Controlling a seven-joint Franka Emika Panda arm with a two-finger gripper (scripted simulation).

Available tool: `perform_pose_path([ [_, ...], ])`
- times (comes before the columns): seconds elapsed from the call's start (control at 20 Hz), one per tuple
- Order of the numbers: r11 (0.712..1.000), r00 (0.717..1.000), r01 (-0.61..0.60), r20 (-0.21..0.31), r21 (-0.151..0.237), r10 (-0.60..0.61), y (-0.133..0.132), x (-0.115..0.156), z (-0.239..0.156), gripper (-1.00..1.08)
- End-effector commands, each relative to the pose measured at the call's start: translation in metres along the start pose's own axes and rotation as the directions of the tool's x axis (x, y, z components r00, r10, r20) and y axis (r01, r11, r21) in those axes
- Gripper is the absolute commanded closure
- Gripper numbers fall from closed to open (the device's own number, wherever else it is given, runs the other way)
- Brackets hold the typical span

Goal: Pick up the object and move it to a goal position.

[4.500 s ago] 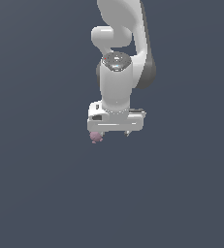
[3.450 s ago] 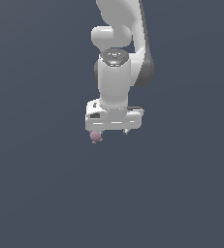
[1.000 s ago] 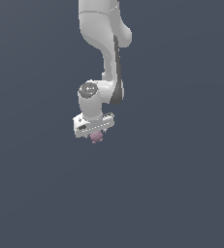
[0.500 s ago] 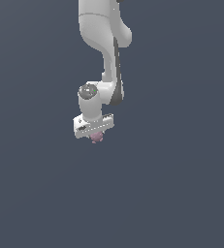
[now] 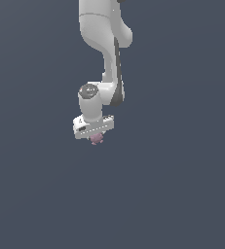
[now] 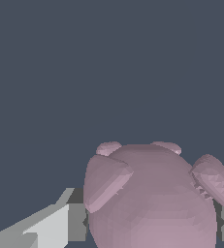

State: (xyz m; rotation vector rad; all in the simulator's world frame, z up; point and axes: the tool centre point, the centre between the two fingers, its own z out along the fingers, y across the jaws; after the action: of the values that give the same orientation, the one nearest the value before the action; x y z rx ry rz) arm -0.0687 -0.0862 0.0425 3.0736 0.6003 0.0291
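Note:
The object is a small dusty-pink knobbly lump lying just under the white gripper bar in the exterior view. My gripper is shut on it and has not yet lifted it off the grey surface. In the wrist view the object fills the space between the fingers, with stubby knobs sticking out on both sides. One grey finger presses against its side; the other shows only at the frame's edge.
The white arm comes down from the exterior view's top, bent at the wrist. Plain dark grey ground surrounds everything in both views.
Since the oldest frames the arm has swung toward the exterior view's left and turned its wrist, coming to the object, which has stayed nearly in place. Over the last second it has barely moved.

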Motion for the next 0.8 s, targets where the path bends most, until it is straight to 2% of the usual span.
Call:
perform_pose_path([
  [0.0,1.0,1.0,-0.008,-0.019,-0.014,0.008,0.004,0.007,-0.003,1.08],
  [0.2,0.998,0.997,-0.032,-0.072,-0.053,0.029,0.015,0.024,-0.012,1.08],
  [0.4,0.992,0.987,-0.072,-0.15,-0.108,0.055,0.03,0.049,-0.028,1.08],
  [0.75,0.963,0.943,-0.168,-0.319,-0.212,0.094,0.063,0.095,-0.072,1.08],
])
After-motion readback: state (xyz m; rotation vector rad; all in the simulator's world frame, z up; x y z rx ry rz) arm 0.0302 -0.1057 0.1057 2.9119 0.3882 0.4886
